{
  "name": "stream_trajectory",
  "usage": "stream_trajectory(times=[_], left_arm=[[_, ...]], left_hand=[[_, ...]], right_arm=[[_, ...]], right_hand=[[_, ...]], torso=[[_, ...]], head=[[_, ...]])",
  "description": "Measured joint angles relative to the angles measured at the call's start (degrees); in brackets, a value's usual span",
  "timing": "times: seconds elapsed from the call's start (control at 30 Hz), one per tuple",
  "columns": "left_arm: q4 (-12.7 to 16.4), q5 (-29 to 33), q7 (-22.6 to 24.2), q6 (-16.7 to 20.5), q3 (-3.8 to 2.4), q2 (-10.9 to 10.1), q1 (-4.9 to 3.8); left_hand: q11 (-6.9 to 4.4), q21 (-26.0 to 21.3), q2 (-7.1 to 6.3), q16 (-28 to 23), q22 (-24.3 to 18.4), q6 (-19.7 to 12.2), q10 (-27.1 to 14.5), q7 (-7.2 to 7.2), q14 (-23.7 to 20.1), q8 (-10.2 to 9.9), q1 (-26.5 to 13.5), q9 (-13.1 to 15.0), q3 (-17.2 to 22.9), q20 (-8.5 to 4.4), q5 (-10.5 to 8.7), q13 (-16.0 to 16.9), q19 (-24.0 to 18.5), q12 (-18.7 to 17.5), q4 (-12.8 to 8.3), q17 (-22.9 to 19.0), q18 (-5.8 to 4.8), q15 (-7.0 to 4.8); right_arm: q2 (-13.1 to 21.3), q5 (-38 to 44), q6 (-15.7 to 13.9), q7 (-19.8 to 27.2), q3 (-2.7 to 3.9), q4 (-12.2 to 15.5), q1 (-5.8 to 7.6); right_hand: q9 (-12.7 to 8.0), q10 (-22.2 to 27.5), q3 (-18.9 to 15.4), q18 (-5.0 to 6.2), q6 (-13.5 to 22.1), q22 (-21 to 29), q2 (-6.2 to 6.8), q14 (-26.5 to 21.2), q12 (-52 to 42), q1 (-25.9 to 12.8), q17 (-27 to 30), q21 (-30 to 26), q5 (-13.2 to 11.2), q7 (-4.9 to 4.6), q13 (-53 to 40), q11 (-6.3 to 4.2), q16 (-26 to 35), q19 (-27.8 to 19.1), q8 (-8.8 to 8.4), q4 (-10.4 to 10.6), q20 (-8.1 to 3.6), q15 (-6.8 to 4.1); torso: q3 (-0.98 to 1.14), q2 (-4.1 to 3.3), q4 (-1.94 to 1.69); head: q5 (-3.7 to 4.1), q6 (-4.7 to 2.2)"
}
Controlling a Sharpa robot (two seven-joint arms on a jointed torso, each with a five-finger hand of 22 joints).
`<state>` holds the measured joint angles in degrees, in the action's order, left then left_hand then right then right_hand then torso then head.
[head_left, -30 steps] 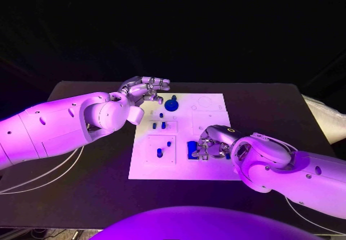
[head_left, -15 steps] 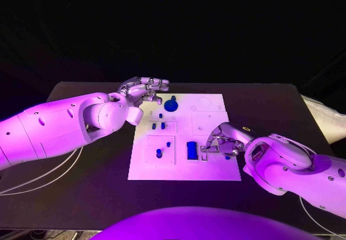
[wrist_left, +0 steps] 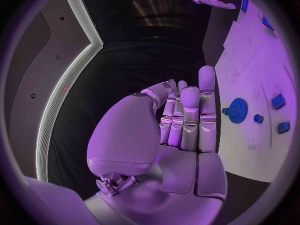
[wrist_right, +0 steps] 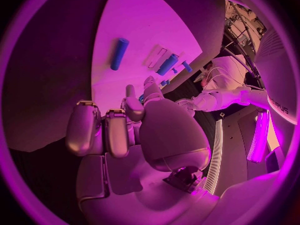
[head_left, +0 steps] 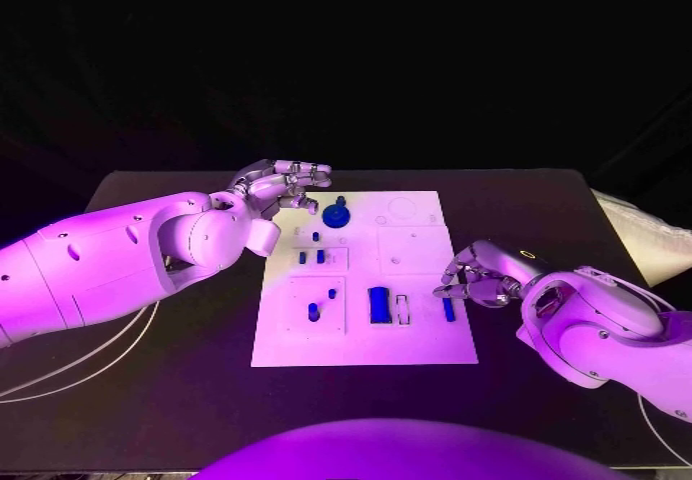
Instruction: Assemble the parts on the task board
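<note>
Fingers curled by task board, grasp unclear.

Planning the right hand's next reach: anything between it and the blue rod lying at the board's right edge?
Nothing visible. The right hand sits just off the task board's right edge, and the blue rod lies flat on bare board beside it. The other blue parts lie further toward the board's middle, past the rod.
</note>
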<state>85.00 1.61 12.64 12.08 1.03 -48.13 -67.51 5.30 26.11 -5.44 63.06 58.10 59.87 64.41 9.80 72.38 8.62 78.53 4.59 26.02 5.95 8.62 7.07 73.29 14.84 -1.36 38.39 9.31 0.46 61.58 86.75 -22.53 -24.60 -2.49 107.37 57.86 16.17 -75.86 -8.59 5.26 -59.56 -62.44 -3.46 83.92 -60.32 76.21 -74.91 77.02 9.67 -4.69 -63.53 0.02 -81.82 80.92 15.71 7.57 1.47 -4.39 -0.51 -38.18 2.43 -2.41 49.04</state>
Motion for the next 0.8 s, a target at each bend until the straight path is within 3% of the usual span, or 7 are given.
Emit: stream_trajectory(times=[0.3, 0.8], left_arm=[[0.07, 0.00, 0.03, 0.00, 0.02, -0.10, 0.02], [0.03, 0.00, 0.04, -0.01, 0.06, -0.16, 0.12]], left_hand=[[0.20, 0.00, 0.00, 0.00, -0.05, 0.00, -0.20, 0.00, 0.00, 0.24, 0.00, 0.00, 0.00, 0.00, 0.00, -0.01, 0.00, 0.00, 0.00, 0.00, 0.00, 0.00], [0.20, 0.00, 0.00, 0.00, -0.04, 0.00, -0.20, 0.00, 0.00, 0.23, 0.00, 0.00, 0.00, 0.00, 0.00, 0.04, 0.00, 0.00, 0.00, -0.06, 0.00, 0.00]], right_arm=[[0.73, 2.20, 2.39, -2.22, -0.09, -1.53, -0.38], [-0.43, 3.40, 6.79, -4.84, -0.22, -2.17, -1.00]], right_hand=[[-0.16, 0.05, -0.72, 0.00, -0.92, 0.07, 0.61, 0.00, 0.94, -1.30, -0.04, 0.00, 0.21, 0.27, 0.74, -0.05, 0.00, -0.20, -0.55, 1.22, 0.20, 0.00], [-0.16, 0.05, -1.35, 0.00, -1.48, -0.08, 1.28, 0.00, 0.94, -2.09, -0.03, 0.00, 0.21, 0.43, 0.48, -0.05, 0.00, -0.20, -0.54, 2.18, 0.20, 0.00]], torso=[[0.03, 0.03, 0.08], [0.00, -0.01, 0.02]], head=[[0.64, -0.48], [0.74, -0.52]])
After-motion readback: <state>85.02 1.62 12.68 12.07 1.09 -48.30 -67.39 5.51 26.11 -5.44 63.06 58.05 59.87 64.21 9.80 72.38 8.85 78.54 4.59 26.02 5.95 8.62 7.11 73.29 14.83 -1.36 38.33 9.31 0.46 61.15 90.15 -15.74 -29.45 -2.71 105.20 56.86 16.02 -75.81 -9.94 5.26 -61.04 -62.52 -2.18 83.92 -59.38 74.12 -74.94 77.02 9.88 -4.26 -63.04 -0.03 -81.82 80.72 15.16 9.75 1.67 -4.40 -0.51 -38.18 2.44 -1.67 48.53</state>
